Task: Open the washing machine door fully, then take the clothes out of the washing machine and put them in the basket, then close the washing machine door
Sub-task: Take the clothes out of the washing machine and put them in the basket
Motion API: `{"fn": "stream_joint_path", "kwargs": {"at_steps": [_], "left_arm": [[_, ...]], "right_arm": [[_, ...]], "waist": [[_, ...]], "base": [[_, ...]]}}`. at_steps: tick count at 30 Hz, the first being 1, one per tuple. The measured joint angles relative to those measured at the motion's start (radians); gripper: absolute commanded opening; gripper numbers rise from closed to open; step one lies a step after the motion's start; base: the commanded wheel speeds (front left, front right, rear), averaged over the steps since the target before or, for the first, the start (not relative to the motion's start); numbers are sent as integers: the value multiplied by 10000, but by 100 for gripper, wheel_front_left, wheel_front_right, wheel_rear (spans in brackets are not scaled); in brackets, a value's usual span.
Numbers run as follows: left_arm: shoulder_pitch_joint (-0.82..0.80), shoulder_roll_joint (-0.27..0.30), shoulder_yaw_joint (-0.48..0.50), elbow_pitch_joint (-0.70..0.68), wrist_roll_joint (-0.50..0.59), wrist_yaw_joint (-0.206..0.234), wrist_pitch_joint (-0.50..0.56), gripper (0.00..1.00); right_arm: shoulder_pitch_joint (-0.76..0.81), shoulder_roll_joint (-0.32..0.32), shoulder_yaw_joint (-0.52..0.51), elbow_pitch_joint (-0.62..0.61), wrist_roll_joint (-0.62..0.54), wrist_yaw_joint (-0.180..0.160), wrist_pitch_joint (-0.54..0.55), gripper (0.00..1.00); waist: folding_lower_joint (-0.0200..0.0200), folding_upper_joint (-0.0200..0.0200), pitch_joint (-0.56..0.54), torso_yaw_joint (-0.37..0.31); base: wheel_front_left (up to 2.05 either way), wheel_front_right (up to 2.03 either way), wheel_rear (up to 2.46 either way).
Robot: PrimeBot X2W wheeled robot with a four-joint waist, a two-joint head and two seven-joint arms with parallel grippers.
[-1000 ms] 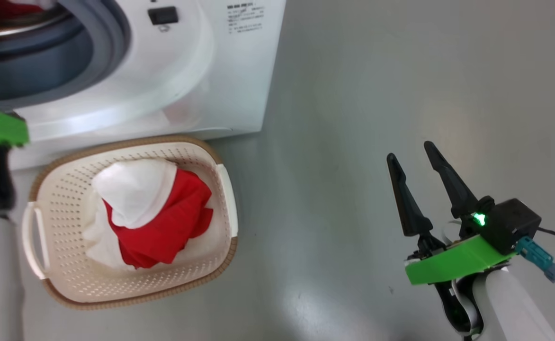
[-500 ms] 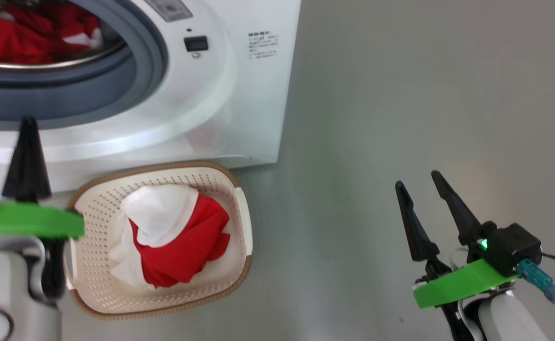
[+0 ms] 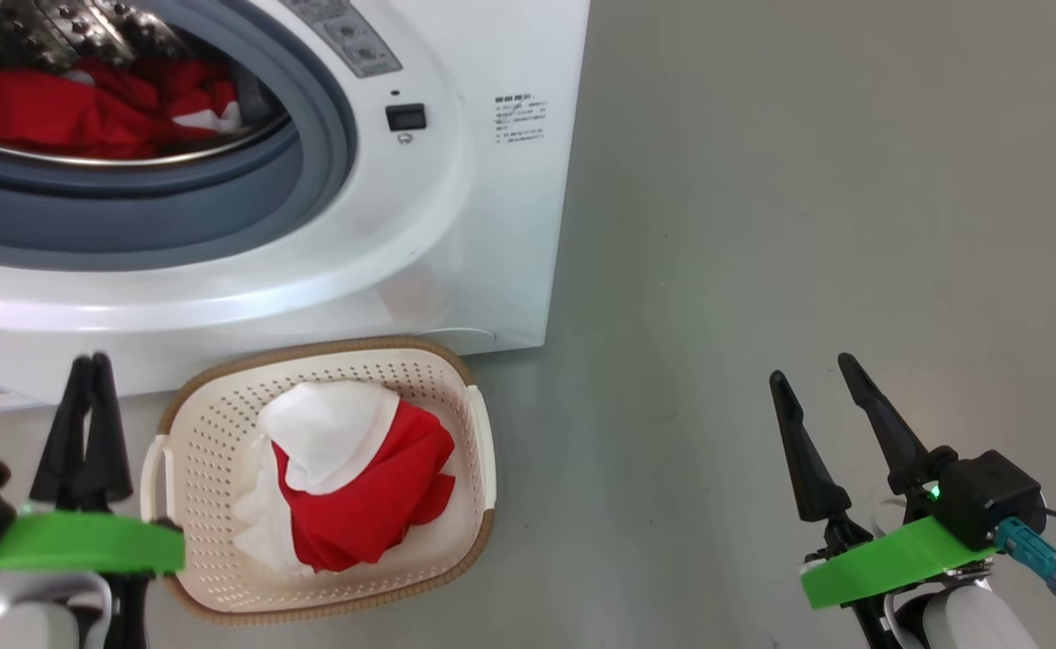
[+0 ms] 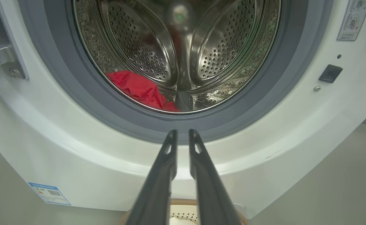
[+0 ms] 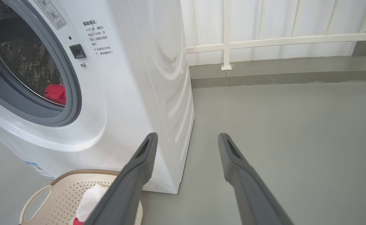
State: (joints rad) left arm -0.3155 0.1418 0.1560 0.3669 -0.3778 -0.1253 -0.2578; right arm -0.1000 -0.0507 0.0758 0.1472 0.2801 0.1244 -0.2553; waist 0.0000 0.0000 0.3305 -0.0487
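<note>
Clothes [image 3: 361, 487] are in two lots, you'll see: one red-and-white heap sits in the basket [image 3: 213, 406], the white part on top toward the machine, and a second red bundle with a bit of white lies low in the drum [image 4: 214, 40]. You have one basket, cream with a brown rim and two side handles, standing on the floor [image 3: 807, 180] just in front of the washing machine [image 3: 456, 225], its far rim close under the white front panel. You have one machine as well; its mouth stands uncovered, the grey rubber ring [image 3: 177, 216] circling the steel drum, one small black latch socket [image 3: 405, 117] to the right of the ring and one blue label [image 4: 48, 193] low on the front at the left. Your left gripper [image 3: 90, 361] hovers just left of the basket, level with its far rim, its two dark fingers pointing at the machine's lower front with only a narrow gap between them and nothing in that gap. Your right gripper [image 3: 809, 366] hangs over bare floor well to the right of basket and machine, its two fingers spread wide and empty. In the right wrist view a white railing [image 5: 279, 40] runs along the wall beyond the machine.
</note>
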Motion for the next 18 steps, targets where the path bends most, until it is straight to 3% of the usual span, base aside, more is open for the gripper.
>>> {"fn": "stream_joint_path", "kwargs": {"at_steps": [4,8,11,18], "left_arm": [[544,-81,90,-309,128,0,0,25],[1079,-198,144,-554,176,0,0,49],[1415,-272,205,-798,234,0,0,100],[2102,-481,382,-1241,370,0,8,100]], "right_arm": [[202,2,-38,-15,0,0,0,100],[317,4,-73,-23,0,0,0,100],[359,6,-109,-29,0,0,0,100],[367,8,-232,-52,2,0,0,100]], "waist": [[0,0,-133,-16],[0,0,-223,-44],[0,0,-241,-75],[0,0,-231,-120]], "base": [[0,0,0],[0,0,0],[0,0,0],[0,0,0]]}}
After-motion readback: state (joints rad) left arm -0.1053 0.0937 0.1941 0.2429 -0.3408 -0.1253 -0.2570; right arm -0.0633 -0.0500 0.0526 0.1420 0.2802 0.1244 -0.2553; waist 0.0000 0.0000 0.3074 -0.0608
